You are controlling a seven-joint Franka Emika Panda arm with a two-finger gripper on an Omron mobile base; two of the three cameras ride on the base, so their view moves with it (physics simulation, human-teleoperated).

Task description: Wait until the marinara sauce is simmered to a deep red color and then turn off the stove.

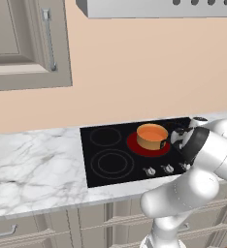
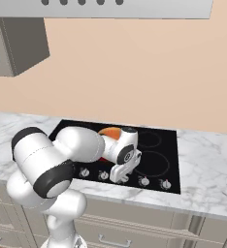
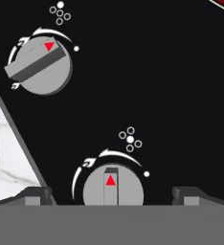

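Two dark fingertips stand spread wide at the bottom of the hand view, straddling a silver knob without gripping it, apparently readying the shutoff. Marinara sauce, still orange, sits centre-right on the stove over its glowing burner.

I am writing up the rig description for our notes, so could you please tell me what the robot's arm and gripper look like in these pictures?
The arm is built of glossy white rounded shells, with dark grey to black bands at the joints. Its wrist section ends in a white hand with a small round dark marking on its side. The gripper has two small dark grey, blocky finger tips. No loose cables show.
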